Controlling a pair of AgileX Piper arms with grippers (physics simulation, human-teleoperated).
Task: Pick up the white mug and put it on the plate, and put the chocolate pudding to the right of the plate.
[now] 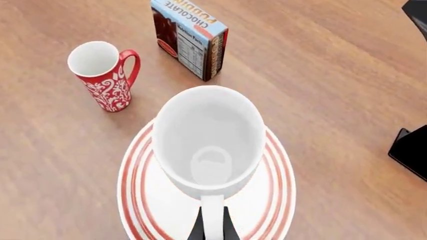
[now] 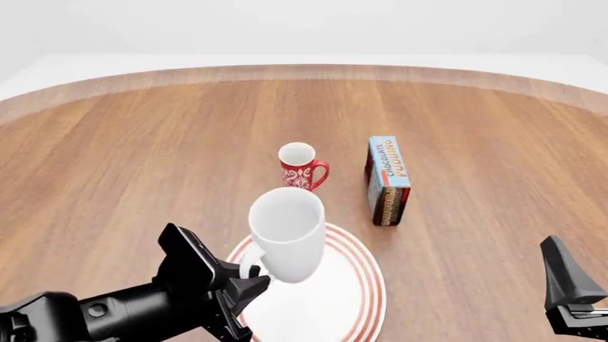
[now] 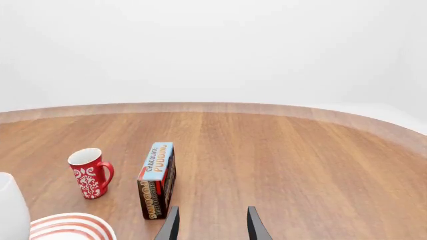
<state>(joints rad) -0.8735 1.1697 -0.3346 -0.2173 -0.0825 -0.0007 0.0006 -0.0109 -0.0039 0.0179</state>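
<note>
My left gripper (image 2: 249, 276) is shut on the handle of the white mug (image 2: 287, 235) and holds it, slightly tilted, over the plate (image 2: 354, 303). In the left wrist view the dark fingers (image 1: 195, 231) pinch the handle, with the white mug (image 1: 208, 137) covering the middle of the red-ringed plate (image 1: 275, 197). The chocolate pudding (image 2: 388, 179) stands on a long edge, blue face up, beyond the plate's right rim; it also shows in the left wrist view (image 1: 190, 37) and the right wrist view (image 3: 157, 180). My right gripper (image 3: 212, 227) is open and empty, short of the carton.
A slim red-and-white patterned mug (image 2: 301, 167) stands upright just beyond the plate, left of the carton. The right arm (image 2: 568, 285) sits low at the front right. Bare wooden tabletop lies right of the plate and carton.
</note>
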